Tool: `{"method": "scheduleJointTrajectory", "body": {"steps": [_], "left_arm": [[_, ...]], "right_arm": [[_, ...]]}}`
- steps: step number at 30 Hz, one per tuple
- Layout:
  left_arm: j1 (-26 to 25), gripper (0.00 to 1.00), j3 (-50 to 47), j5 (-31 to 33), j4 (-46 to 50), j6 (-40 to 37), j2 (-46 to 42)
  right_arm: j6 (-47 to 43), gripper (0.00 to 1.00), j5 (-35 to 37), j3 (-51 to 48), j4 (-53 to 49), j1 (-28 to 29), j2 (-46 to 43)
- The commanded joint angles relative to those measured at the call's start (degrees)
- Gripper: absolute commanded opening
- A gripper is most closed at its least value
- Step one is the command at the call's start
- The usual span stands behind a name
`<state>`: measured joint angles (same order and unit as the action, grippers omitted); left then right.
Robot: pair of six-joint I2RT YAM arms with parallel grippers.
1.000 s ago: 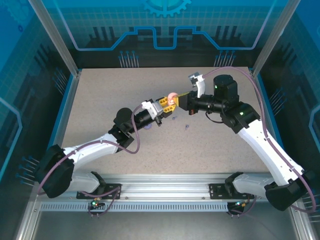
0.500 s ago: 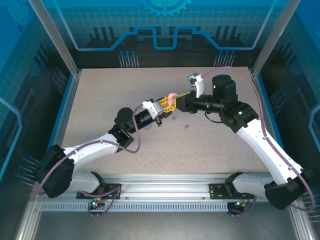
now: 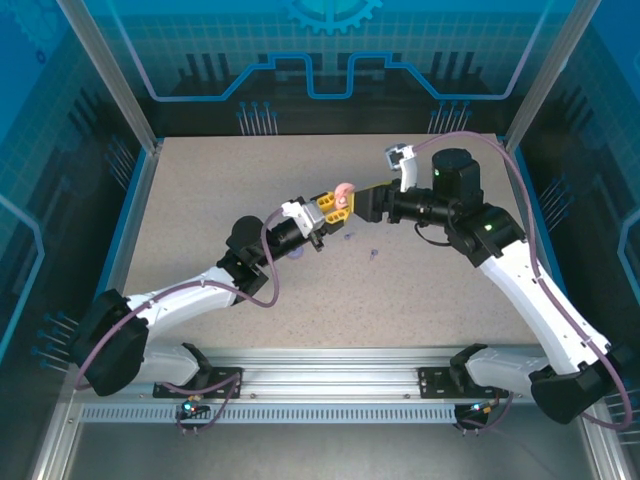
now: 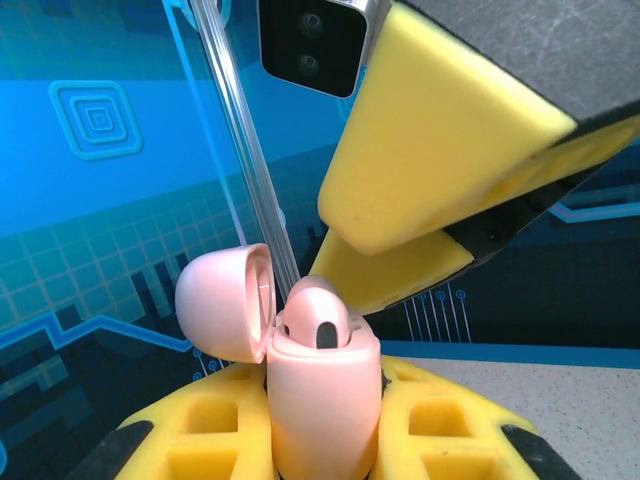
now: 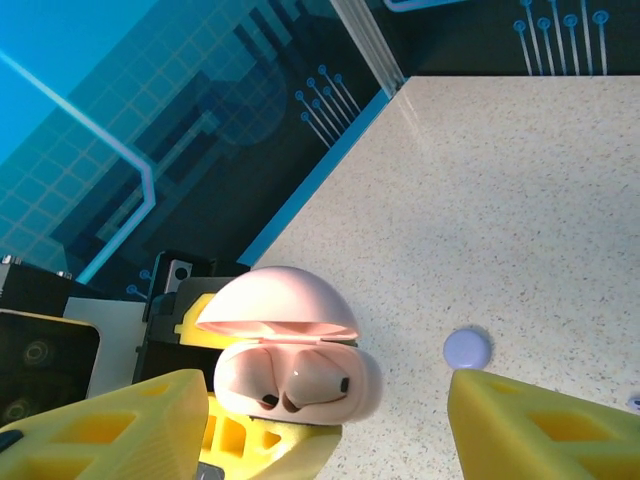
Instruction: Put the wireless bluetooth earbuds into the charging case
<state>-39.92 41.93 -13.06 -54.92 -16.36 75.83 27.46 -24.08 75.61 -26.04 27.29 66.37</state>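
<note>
Top external: speckled surface (image 3: 220, 180), action held in air above it. Next, left fingers (image 4: 165, 438) clamped on pink charging case (image 5: 290, 365) (lid (image 5: 275, 300) up, held off surface); right fingers (image 5: 540, 425) spread wide, empty, just beside it. Inside case, pink earbuds (image 5: 310, 380) seated. On surface, lavender piece (image 5: 467, 348) loose. Risk, my guess: right fingers clip lid, jolting earbuds out.
</note>
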Motion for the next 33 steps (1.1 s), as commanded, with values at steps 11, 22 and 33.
{"method": "scheduleJointTrajectory", "body": {"steps": [11,22,33], "left_arm": [[-0.4,0.00,-1.8,-0.3,0.4,1.3,-1.8],[-0.3,0.00,-3.3,-1.6,2.8,3.6,-1.3],[0.0,0.00,-3.1,2.2,3.5,5.0,0.4]], "right_arm": [[2.3,0.71,2.2,18.6,-14.5,-6.7,8.2],[-2.2,0.63,3.1,31.0,-26.3,-2.5,26.7],[-5.2,0.55,3.8,26.0,-31.9,2.6,23.5]]}}
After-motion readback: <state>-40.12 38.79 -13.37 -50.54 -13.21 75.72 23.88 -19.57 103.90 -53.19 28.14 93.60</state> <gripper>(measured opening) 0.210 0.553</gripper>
